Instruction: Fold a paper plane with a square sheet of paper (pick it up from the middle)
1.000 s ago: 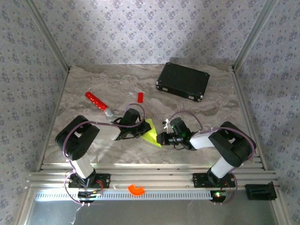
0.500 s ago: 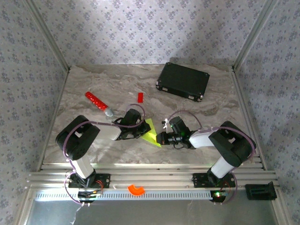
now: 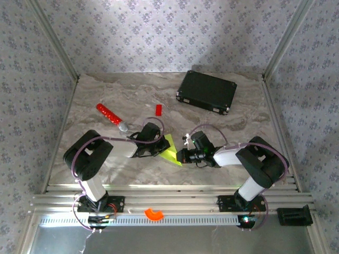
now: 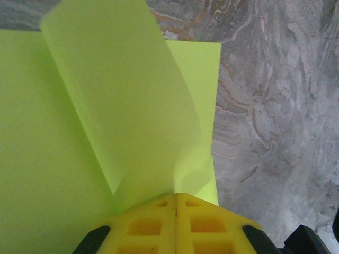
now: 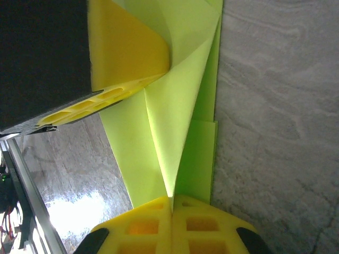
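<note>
1. Square sheet of paper (image 3: 170, 150): lime yellow-green. It lay at the centre of the top view, between the two arms, on the marbled surface (image 3: 243, 124). From above it read as a pointed, roughly triangular patch, not a square (layers overlapped).
2. Left end effector (image 4: 176, 197): yellow fingers were pressed together and clamped on the sheet. In the left wrist view a loose flap curled up from the pinch toward the upper left of the frame. A flat layer lay on the surface beneath it.
3. Right end effector (image 5: 172, 200): fingers were together and clamped on the sheet at the bottom centre of the right wrist view. A raised fold ran from the pinch up the frame. A yellow finger of the left end effector met the paper at the upper left.
4. Progress, as judged:
   - Stage: early to middle.
   - Done: sheet taken up by both arms; at least one fold under way.
   - Not yet done: the lifted flap was not laid flat or creased. No slim dart, nose or wings were to be made out.
   - Left: pressing this fold down and all later folds.
5. Other items, all well apart from the sheet:
   - black case (image 3: 206, 91), upper right
   - red stick (image 3: 107, 113), left
   - small red block (image 3: 158, 109), above centre
   - orange ring piece (image 3: 154, 214), bottom centre
</note>
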{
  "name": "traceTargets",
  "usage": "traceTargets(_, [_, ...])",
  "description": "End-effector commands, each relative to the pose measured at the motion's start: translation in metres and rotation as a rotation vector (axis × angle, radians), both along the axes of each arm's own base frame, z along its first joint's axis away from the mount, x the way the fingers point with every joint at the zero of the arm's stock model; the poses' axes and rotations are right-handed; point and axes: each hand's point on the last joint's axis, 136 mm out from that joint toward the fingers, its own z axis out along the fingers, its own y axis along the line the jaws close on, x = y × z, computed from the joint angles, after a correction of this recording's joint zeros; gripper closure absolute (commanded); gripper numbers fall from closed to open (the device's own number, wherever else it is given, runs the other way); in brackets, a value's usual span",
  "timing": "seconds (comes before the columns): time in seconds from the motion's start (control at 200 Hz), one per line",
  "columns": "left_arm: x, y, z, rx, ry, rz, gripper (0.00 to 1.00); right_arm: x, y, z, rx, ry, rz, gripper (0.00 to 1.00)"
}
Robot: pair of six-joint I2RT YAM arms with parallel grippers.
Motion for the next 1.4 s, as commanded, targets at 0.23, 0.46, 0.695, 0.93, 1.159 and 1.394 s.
traceTargets(0.23, [-0.009, 0.016, -0.028, 0.104, 0.051, -0.009, 0.93, -0.015, -0.001, 0.004, -0.012, 0.077, 0.036, 0.8])
traceTargets(0.46, [-0.01, 0.015, -0.029, 0.105, 0.051, -0.021, 0.93, -0.008, -0.005, 0.028, 0.034, 0.063, 0.032, 0.73])
traceTargets(0.695, [-0.009, 0.012, -0.028, 0.094, 0.048, -0.027, 0.93, -0.012, -0.006, 0.02, 0.044, 0.108, 0.047, 0.74])
traceTargets(0.93, [-0.009, 0.012, -0.028, 0.091, 0.05, -0.026, 0.93, -0.021, -0.005, 0.011, 0.061, 0.146, 0.068, 0.87])
traceTargets(1.159, [-0.01, 0.015, -0.03, 0.094, 0.054, -0.02, 0.93, -0.042, -0.018, -0.017, 0.044, 0.22, 0.063, 0.95])
traceTargets(1.394, [-0.011, 0.015, -0.03, 0.091, 0.056, -0.023, 0.93, -0.038, -0.015, -0.006, 0.078, 0.22, 0.058, 0.85])
